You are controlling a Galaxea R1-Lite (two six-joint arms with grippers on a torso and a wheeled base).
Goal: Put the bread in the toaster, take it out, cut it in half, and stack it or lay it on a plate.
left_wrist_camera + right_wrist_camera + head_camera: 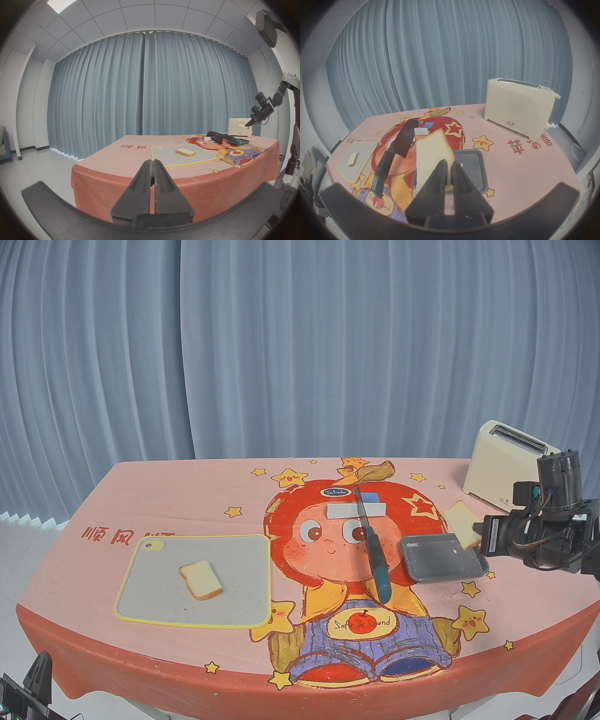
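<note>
My right gripper (478, 531) is shut on a slice of bread (463, 524), held upright on edge above the right end of the dark tray (437, 559). In the right wrist view the slice (431, 157) stands between the fingers (437, 179), over the tray (476, 170). The cream toaster (505, 466) stands behind the slice at the table's back right, its slots open on top. A smaller piece of bread (200, 579) lies on the grey cutting board (162, 596). A knife (375, 546) with a teal handle lies mid-table. My left gripper (153, 178) hangs shut, off the table's left front corner.
A white and blue card (356, 509) lies under the knife's blade. The pink tablecloth (187, 502) covers the whole table, with bare room between the cutting board and the back edge. A blue curtain hangs behind.
</note>
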